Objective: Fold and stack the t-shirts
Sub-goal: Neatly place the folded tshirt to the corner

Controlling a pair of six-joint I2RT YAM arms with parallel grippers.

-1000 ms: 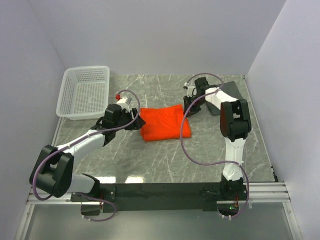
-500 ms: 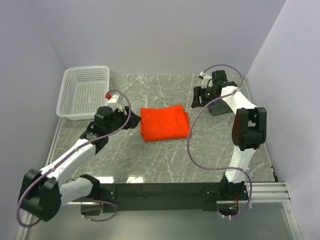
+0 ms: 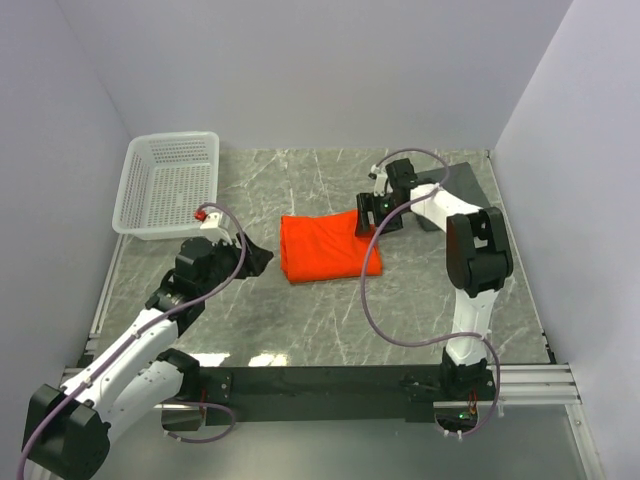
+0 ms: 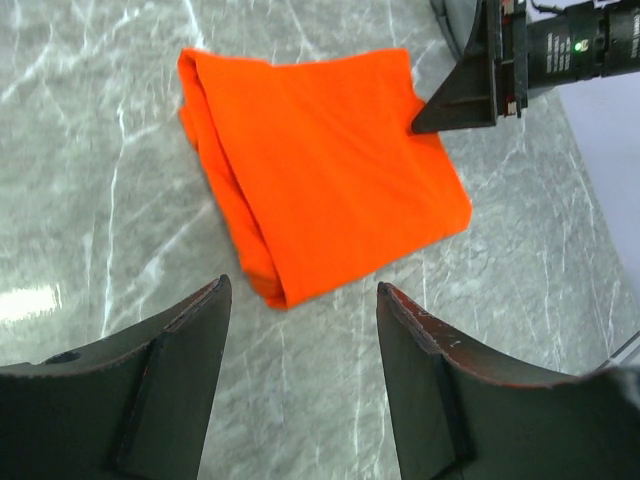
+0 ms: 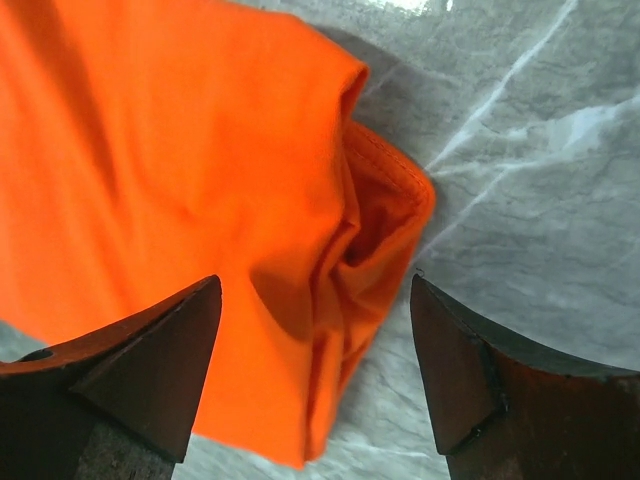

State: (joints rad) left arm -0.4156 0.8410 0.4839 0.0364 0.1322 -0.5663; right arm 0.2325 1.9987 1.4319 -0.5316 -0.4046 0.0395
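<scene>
T-shirt (image 3: 330, 248), orange and folded, lies just lower left of the nearer, right end effector (image 3: 366, 220), spread wide and empty.

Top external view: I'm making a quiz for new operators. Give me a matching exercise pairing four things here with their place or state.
Things:
1. orange t-shirt
2. white basket
3. dark grey t-shirt
4. right gripper

Places or states:
A. far left corner of the table
B. open, at the orange t-shirt's right edge
C. folded, mid-table
D. far right corner

Pairs: 1-C, 2-A, 3-D, 4-B.
</scene>
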